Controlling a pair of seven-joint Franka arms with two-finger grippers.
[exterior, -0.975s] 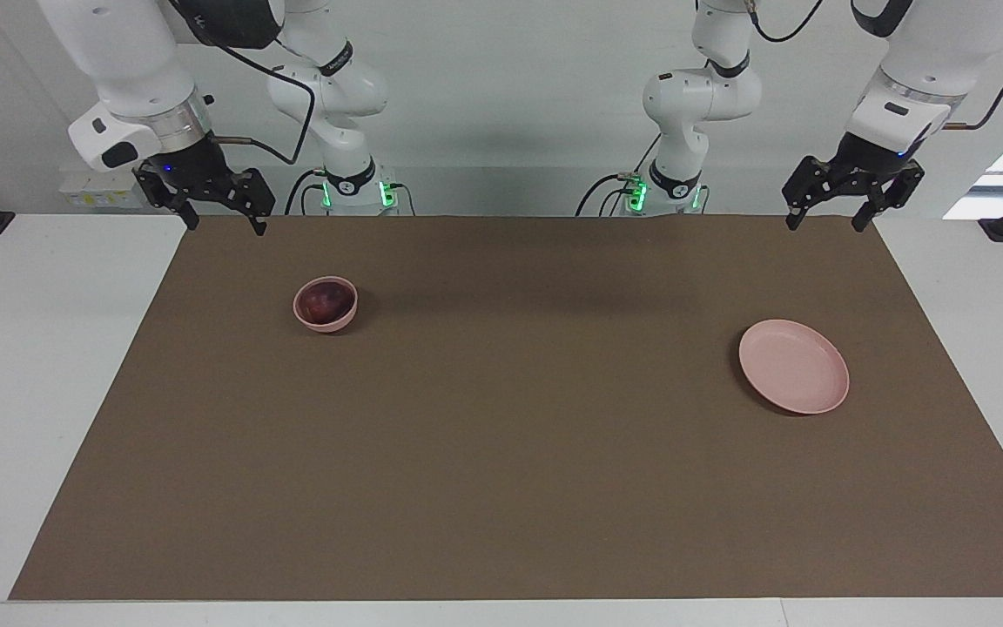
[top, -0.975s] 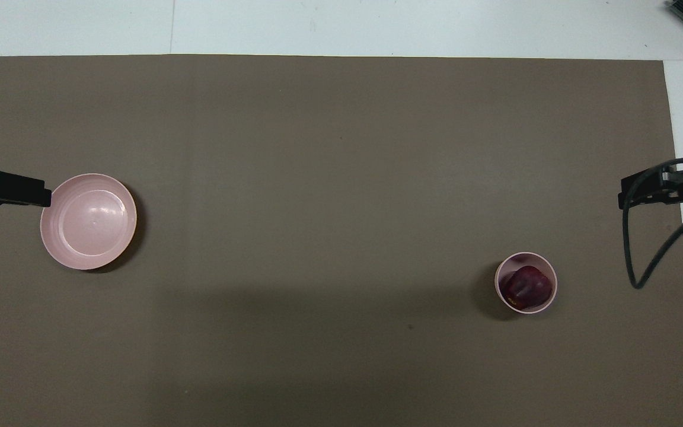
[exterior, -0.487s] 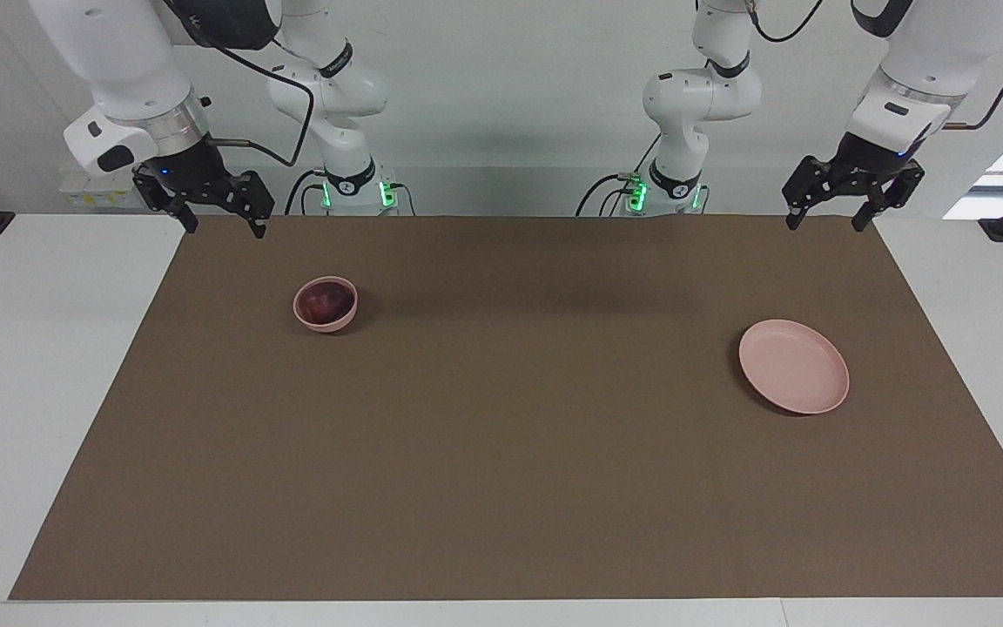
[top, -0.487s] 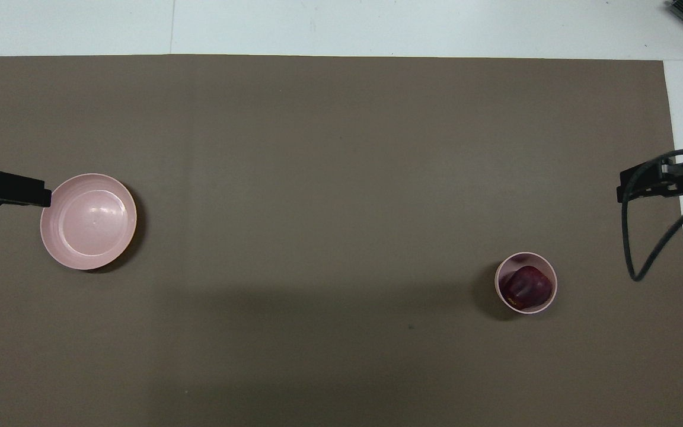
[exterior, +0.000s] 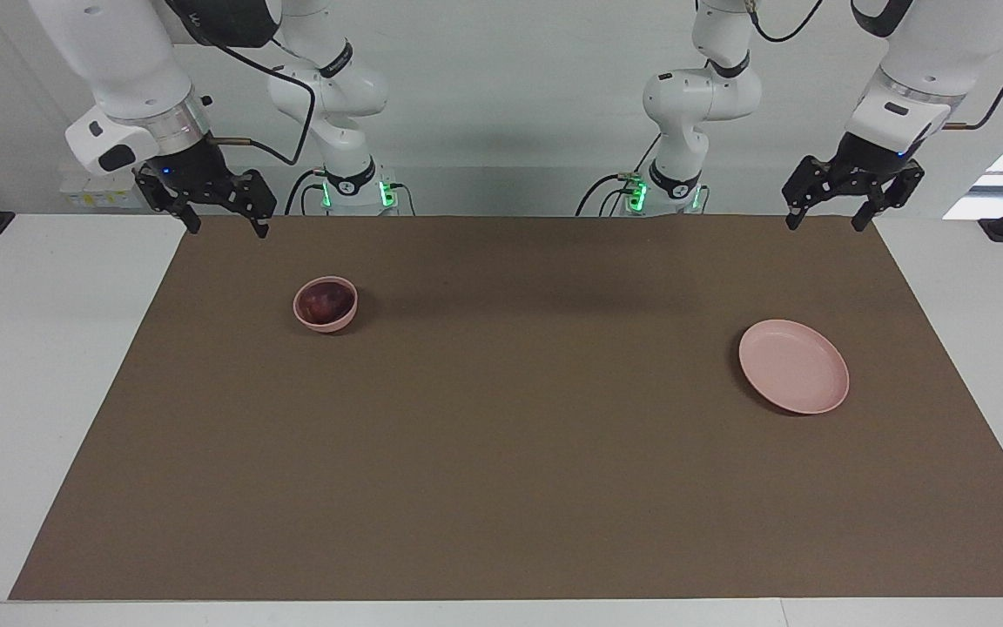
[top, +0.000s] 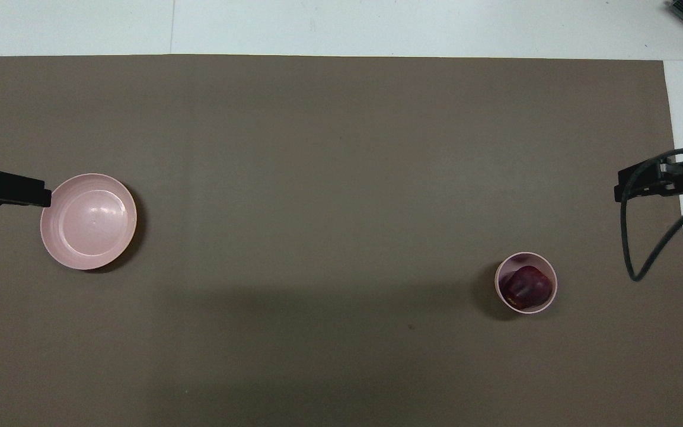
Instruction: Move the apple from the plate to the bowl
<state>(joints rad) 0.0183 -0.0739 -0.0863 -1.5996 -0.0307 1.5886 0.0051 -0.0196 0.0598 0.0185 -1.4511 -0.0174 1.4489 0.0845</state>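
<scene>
Apple [exterior: 322, 301]: we found it in the bowl [exterior: 325, 319] (filling it).
Plate [exterior: 793, 366]: bare, well apart from the bowl, toward the left arm's end.
Left gripper [exterior: 825, 220]: we saw fingers spread, holding nothing, waiting over the mat [exterior: 519, 418] edge.
Right gripper [exterior: 225, 222]: likewise spread, raised near the bowl.

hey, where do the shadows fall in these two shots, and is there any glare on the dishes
Overhead view: a broad dim band crosses the mat at the robots' end; the bowl and plate each cast a dark crescent, and the plate shows a faint sheen. Facing view: a soft shadow beside the bowl, no strong glare.
</scene>
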